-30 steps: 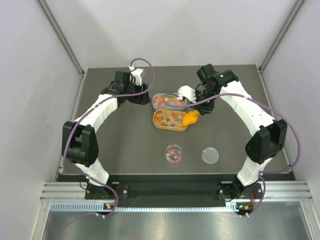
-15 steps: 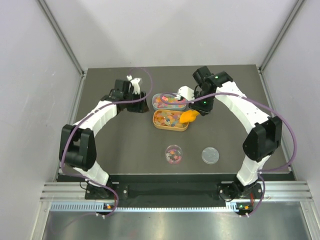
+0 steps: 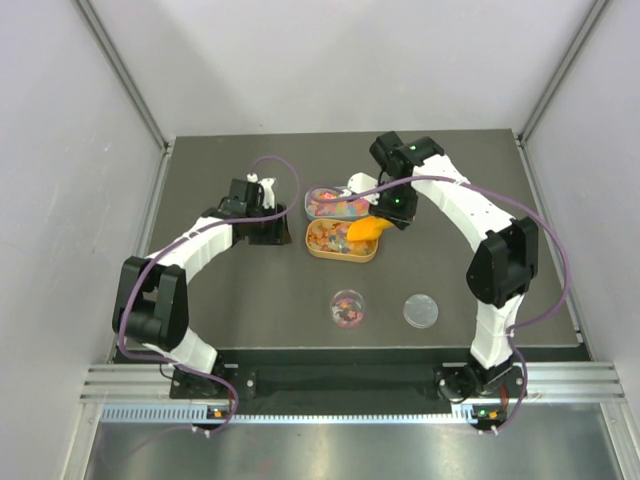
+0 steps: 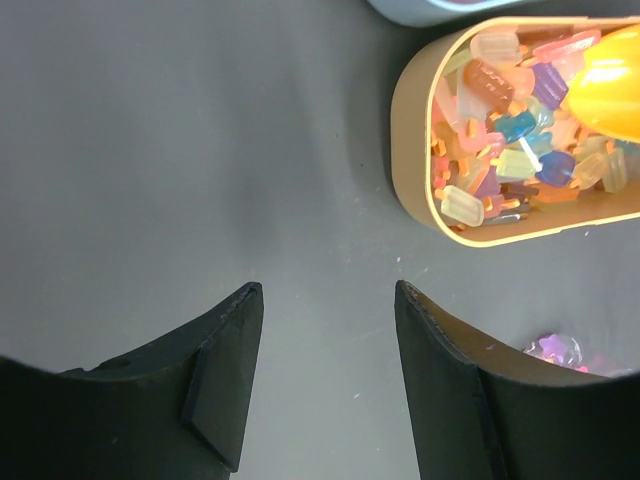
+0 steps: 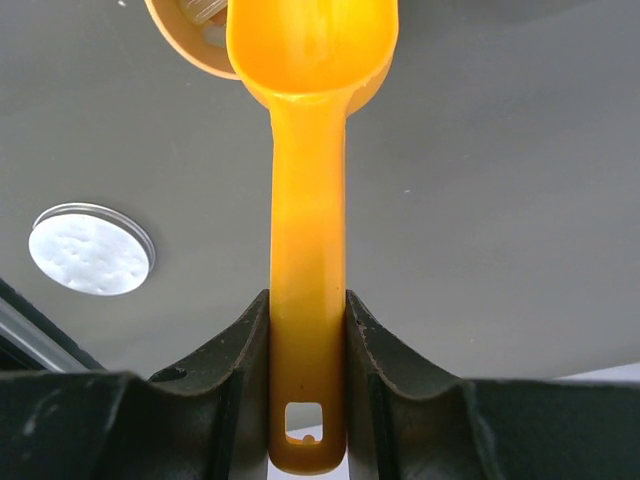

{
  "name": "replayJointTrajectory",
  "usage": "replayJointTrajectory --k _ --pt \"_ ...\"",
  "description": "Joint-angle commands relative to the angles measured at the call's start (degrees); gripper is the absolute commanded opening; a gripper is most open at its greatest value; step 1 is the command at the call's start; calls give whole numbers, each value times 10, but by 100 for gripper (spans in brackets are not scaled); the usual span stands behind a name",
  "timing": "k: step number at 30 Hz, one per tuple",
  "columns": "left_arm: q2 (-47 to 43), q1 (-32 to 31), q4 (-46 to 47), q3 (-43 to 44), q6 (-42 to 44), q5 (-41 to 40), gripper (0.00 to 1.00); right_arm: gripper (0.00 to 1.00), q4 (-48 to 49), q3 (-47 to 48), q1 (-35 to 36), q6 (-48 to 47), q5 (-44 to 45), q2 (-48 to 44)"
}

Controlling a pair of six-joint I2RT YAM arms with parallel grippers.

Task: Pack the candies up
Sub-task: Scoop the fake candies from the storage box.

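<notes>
Two oval trays, long axes left-right: clear tray (image 3: 309,203) behind, tan tray (image 3: 340,256) just beside it. Candies (image 4: 500,150) heaped in both, uncountable, pointing every way. One dish (image 3: 348,307) holding few candies, one lid (image 3: 421,311) near it on table (image 3: 250,300). One scoop (image 5: 308,200), bowl over tan tray's right end, handle clamped in right pincer (image 5: 308,330). Left pincer (image 4: 330,330) apart, empty.

Both the left arm (image 3: 200,235) and the right arm (image 3: 465,205) wore white shells over their links, with bulky black housings at the joints. A purple cable (image 3: 282,159) looped loosely along each. Small green lights (image 3: 408,150) glowed near the right arm's wrist. The left gripper (image 4: 325,300) and right gripper (image 5: 306,300) had matte black, wedge-shaped fingers.
</notes>
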Motion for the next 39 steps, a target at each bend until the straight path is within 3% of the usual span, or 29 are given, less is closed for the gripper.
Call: replayJointTrajectory --k 1,27,39 --pt "-9 -4 23 -6 -11 -7 60 0 -28 55 10 -15 8 13" --pt "49 -18 56 20 -40 29 60 0 -88 57 29 -98 118 25" --pt "76 -29 61 31 -42 22 60 0 -88 66 48 -81 64 72"
